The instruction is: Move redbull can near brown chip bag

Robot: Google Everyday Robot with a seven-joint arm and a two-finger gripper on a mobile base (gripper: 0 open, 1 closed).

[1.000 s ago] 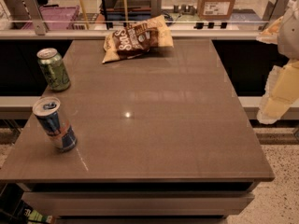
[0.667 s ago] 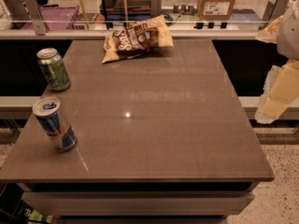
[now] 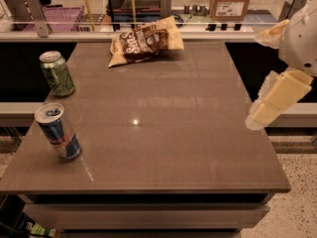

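The redbull can (image 3: 58, 132), slim, blue and silver with a silver top, stands upright near the table's front left corner. The brown chip bag (image 3: 145, 40), dark brown and pale yellow with white lettering, lies flat at the far middle of the table. My gripper (image 3: 275, 97), white and cream, hangs at the right edge of the view, just beyond the table's right side. It is far from both the can and the bag and holds nothing that I can see.
A wider green can (image 3: 57, 73) stands upright at the left edge, behind the redbull can. The brown table (image 3: 173, 133) has a railing, boxes and shelving behind its far edge. Speckled floor shows at the lower right.
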